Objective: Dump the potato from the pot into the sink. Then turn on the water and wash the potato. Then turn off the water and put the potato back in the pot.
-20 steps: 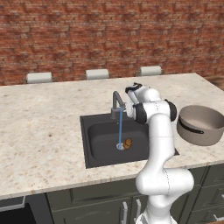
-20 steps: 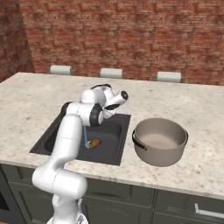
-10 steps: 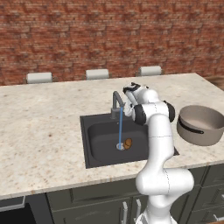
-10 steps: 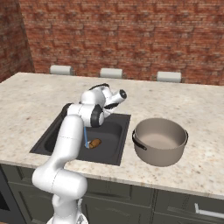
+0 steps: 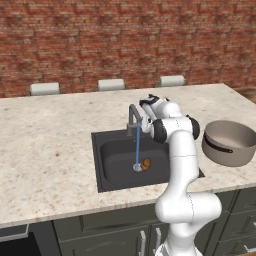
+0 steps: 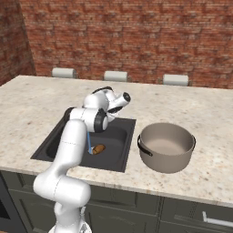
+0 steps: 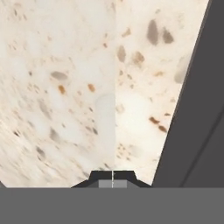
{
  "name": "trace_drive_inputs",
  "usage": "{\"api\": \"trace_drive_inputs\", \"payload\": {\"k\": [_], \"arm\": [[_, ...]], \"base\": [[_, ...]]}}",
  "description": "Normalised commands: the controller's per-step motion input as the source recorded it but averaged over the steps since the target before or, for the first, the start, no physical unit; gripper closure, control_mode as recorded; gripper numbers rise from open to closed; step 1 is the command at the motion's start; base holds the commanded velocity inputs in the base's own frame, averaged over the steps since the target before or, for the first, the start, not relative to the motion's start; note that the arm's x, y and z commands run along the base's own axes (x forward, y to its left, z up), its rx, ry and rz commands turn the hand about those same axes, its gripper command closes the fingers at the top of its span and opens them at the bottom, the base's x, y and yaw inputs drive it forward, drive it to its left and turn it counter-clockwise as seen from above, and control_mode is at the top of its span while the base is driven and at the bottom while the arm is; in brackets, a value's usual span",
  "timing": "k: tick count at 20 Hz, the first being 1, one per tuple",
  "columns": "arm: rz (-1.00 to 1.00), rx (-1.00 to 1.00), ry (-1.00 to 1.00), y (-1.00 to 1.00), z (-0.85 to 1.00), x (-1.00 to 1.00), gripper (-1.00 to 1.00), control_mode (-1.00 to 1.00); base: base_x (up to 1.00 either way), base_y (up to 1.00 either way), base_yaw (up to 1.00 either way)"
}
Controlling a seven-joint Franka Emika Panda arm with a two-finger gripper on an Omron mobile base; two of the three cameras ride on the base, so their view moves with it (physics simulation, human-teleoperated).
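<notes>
We are looking at the gripper [image 7: 112,174], fingertips pressed together and gripping nothing, hovering over the speckled bench [image 7: 65,87] behind the sink [image 5: 111,165], just beside the faucet [image 5: 133,116]. Water is running in a thin stream. The potato [image 5: 145,163] is lying below and in front of the gripper, on the basin floor touching the drain, long axis roughly across the sink. The pot [image 6: 166,146] is sitting well off to the gripper's right, empty. We judge the faucet closer than the potato.

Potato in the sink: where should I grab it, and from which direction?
Grip the potato across its narrow middle, coming straight down from above. It lies flat on the sink floor beside the drain under running water, so its sides look free; the basin walls would likely block a sideways approach.
</notes>
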Motion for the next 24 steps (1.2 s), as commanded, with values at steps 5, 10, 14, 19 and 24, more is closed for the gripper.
{"api": "trace_drive_inputs", "payload": {"k": [5, 10, 14, 19, 24], "arm": [[0.0, -0.18, -0.17, 0.94, 0.53, -0.36, 1.0, -1.0], [0.0, -0.12, -0.2, 0.87, 0.66, -0.53, 1.0, -1.0], [0.0, -0.01, -0.22, 0.21, 0.49, -0.69, 1.0, -1.0], [0.0, 0.0, -0.23, 0.18, 0.53, -0.99, 1.0, -1.0], [0.0, -0.08, -0.22, 0.0, 0.42, -0.94, 1.0, -1.0]], "base": [[0.0, 0.0, 0.0], [0.0, 0.0, 0.0], [0.0, 0.0, 0.0], [0.0, 0.0, 0.0], [0.0, 0.0, 0.0]]}}
